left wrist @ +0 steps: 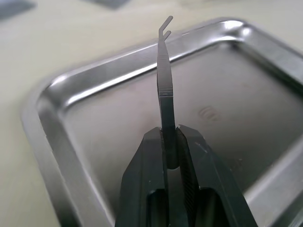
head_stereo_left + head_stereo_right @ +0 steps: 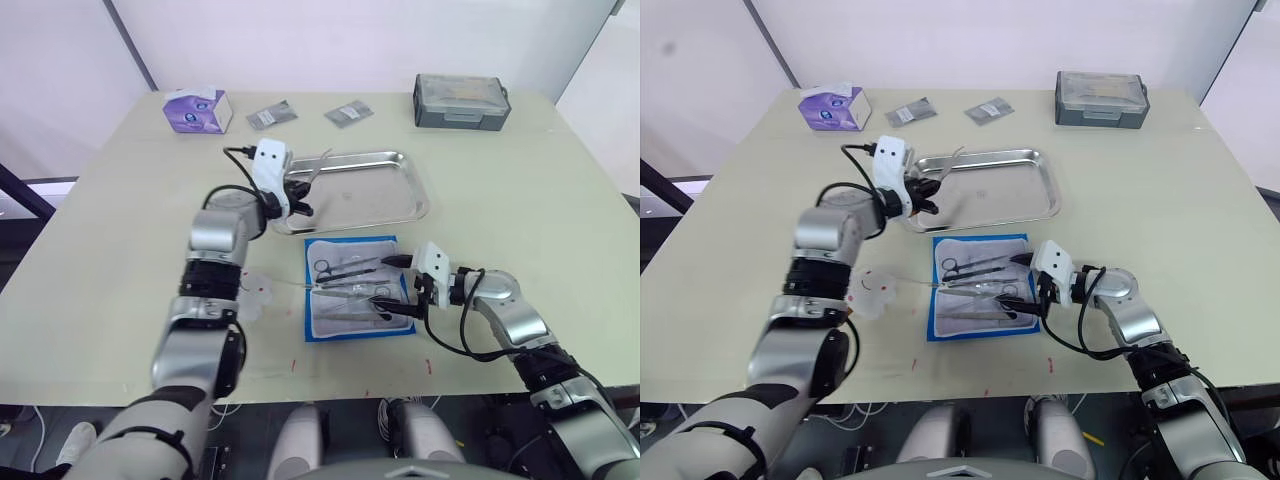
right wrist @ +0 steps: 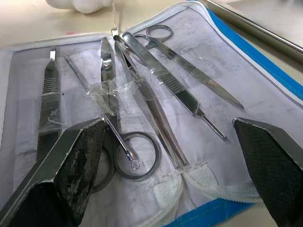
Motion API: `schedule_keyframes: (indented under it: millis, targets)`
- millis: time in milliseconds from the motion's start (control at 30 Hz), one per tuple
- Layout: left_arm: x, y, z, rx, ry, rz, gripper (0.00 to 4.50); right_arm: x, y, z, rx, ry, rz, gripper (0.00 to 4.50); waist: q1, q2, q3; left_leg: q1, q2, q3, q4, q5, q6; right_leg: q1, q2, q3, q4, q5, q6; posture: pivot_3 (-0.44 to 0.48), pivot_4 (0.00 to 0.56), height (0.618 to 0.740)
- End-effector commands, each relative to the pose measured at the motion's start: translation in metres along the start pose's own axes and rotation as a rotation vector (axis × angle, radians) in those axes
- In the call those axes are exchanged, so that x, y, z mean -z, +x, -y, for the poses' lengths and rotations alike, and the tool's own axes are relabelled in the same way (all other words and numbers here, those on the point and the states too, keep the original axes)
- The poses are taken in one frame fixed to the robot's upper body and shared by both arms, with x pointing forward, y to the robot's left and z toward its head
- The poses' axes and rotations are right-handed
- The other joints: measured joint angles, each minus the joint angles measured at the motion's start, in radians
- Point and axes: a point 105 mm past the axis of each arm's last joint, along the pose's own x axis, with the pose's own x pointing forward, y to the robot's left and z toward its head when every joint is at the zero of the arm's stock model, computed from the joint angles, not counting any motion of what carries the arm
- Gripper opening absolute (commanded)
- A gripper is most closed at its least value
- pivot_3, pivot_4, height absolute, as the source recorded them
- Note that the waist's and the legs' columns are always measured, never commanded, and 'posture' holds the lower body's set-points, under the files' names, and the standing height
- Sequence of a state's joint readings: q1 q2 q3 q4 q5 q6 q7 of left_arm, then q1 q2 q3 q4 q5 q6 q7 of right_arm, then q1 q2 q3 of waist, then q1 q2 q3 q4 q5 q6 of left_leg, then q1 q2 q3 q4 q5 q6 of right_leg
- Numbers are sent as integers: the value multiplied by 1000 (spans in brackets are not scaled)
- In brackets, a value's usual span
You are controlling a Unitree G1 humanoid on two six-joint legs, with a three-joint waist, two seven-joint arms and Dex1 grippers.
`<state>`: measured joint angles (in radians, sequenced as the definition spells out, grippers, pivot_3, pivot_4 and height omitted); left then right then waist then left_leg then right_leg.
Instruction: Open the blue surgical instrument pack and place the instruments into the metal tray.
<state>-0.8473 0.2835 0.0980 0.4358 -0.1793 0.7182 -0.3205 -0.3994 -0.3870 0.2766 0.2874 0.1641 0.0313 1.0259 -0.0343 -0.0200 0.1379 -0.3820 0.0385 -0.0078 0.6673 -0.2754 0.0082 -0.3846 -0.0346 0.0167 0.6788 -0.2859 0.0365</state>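
Left gripper is pinched tight on a thin flat silver instrument with a small forked tip, holding it over the near-left corner of the shallow shiny steel tray with rolled rim; the tool points up and away from the fingers, not touching the tray floor as far as I can tell. Right gripper is spread wide, hovering just at the right edge of the flat blue fold-over instrument pack, which lies open on the beige table directly in front of the tray, pale grey lining up. Still in the pack: ring-handled scissors, silver tweezers, a flat scalpel-type handle and another ring-handled tool, some under clear pockets. At the far edge of the table: purple tissue box, two small grey foil packets, dark grey plastic box.
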Motion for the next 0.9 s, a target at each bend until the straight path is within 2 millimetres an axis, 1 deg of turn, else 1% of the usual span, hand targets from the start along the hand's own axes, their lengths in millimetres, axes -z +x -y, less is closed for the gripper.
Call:
schedule_keyframes:
  millis: [33, 200, 300, 433, 567, 600, 700, 733, 800, 833, 867, 900]
  targets:
    - [-4, 1, -9, -116, -39, 38, 59, 62, -4, -23, -35, 118, -226, 4500, -1, 0, 0, 0, 0, 0, 0, 0, 0, 0, 0, 0, 0, 0, 0, 0, 150, 734]
    - [3, 6, -5, -175, -80, 20, 59, 62, -3, -23, -35, 118, -224, 4500, 0, 0, 0, 0, 0, 0, 0, 0, 0, 0, 0, 0, 0, 0, 0, 0, 150, 734]
    - [6, 8, -8, -214, -107, 14, 59, 62, -3, -23, -35, 116, -224, 4500, 0, 0, 0, 0, 0, 0, -1, 0, 0, 0, 0, 0, 0, 0, 0, 0, 150, 734]
    - [10, 8, -11, -215, -121, -5, 59, 62, -3, -23, -32, 115, -224, 4500, 0, 0, 0, 1, 0, 0, -1, 0, -1, 0, 0, 0, 0, 0, 0, 0, 150, 734]
    - [12, 9, -9, -196, -127, -18, 59, 62, -4, -23, -31, 114, -225, 4500, 0, 0, 0, 1, 0, 0, -1, 0, -1, 0, 0, 0, 0, 0, 0, 0, 150, 734]
    - [12, 9, -9, -199, -128, -19, 447, 62, -4, -23, -31, 115, -225, 4500, 0, 0, 0, 1, 0, 0, -1, 1, -2, 0, 0, 0, 0, 0, 0, 0, 150, 734]
    - [9, 7, -10, -214, -116, -8, 1134, 61, -3, -23, -31, 116, -223, 4500, 0, 0, 0, 1, 0, 0, -1, 1, -2, 0, 0, 0, 0, 0, 0, 0, 150, 734]
    - [8, 6, -10, -219, -112, -3, 1694, 62, -3, -23, -31, 115, -223, 4500, 0, 0, 0, 1, 0, 0, -1, 1, -2, 0, 0, 0, 0, 0, 0, 0, 150, 734]
    - [4, 5, -9, -221, -110, 6, 2538, 61, -3, -23, -32, 115, -223, 4500, -1, 0, 0, 1, 0, 0, -1, 1, -2, 1, 0, 0, 0, 0, 0, 0, 150, 734]
    - [1, 4, -10, -229, -111, 15, 3057, 61, -3, -23, -31, 115, -222, 4500, -1, 0, 0, 1, 0, 0, -1, 1, -2, 1, 0, 0, 0, 0, 0, 0, 150, 734]
    - [-1, 2, -10, -234, -111, 23, 3402, 61, -3, -23, -31, 115, -222, 4500, -1, 0, 0, 1, 0, 0, -1, 1, -2, 1, 0, 0, 0, 0, 0, 0, 150, 734]
    - [-4, 1, -9, -238, -111, 31, 3402, 61, -3, -23, -31, 115, -222, 4500, -2, 0, 0, 1, 0, 0, -1, 1, -2, 1, 0, 0, 0, 0, 0, 0, 150, 734]
